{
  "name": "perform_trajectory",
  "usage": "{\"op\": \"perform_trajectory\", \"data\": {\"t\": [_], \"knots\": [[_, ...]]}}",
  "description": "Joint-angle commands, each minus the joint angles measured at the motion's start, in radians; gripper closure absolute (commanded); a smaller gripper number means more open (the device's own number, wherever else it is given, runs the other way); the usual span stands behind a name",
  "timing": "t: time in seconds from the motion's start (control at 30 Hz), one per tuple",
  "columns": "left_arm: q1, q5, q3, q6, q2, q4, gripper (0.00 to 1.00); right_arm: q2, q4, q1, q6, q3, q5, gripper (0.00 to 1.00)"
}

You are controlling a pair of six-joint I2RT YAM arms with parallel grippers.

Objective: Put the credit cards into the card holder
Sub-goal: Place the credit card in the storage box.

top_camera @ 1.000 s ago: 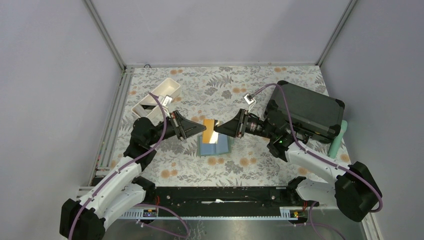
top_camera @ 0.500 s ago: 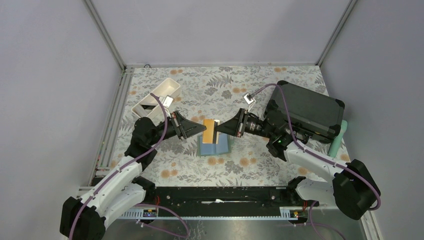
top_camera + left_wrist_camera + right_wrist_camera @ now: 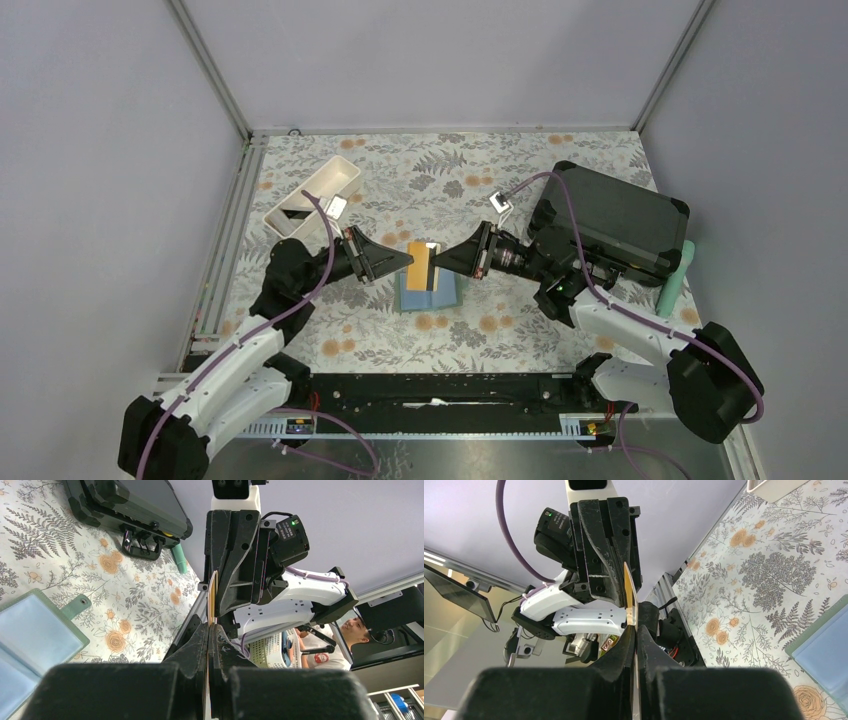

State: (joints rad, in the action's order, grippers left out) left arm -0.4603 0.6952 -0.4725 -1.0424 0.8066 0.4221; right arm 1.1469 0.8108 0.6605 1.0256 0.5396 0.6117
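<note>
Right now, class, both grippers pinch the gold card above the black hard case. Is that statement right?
Not quite. The left gripper and right gripper pinch the gold card above the open green card holder, not the black case; the top view shows it.

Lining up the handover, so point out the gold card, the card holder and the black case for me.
gold card (image 3: 419,265), top view, middle of its orange face.
card holder (image 3: 448,291), top view, its uncovered pale blue pocket.
black case (image 3: 615,218), top view, middle of its lid.
</note>
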Motion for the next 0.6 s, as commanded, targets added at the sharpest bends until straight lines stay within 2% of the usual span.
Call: {"op": "perform_trajectory", "data": {"t": [0.0,0.23,0.37,0.57], "knots": [[0.006,-0.046,0.025,-0.042,-0.042,0.132,1.00,-0.016,0.038,-0.013,0.003,-0.019,-0.049,0.98],[0.006,-0.057,0.040,-0.073,-0.041,0.165,1.00,-0.008,0.053,-0.012,0.011,-0.026,-0.046,0.87],[0.006,-0.066,0.020,-0.041,-0.043,0.092,1.00,-0.025,0.019,-0.012,-0.006,-0.022,-0.061,0.84],[0.006,-0.064,0.021,-0.039,-0.041,0.084,1.00,-0.034,-0.010,-0.012,-0.030,-0.013,-0.062,0.83]]}}
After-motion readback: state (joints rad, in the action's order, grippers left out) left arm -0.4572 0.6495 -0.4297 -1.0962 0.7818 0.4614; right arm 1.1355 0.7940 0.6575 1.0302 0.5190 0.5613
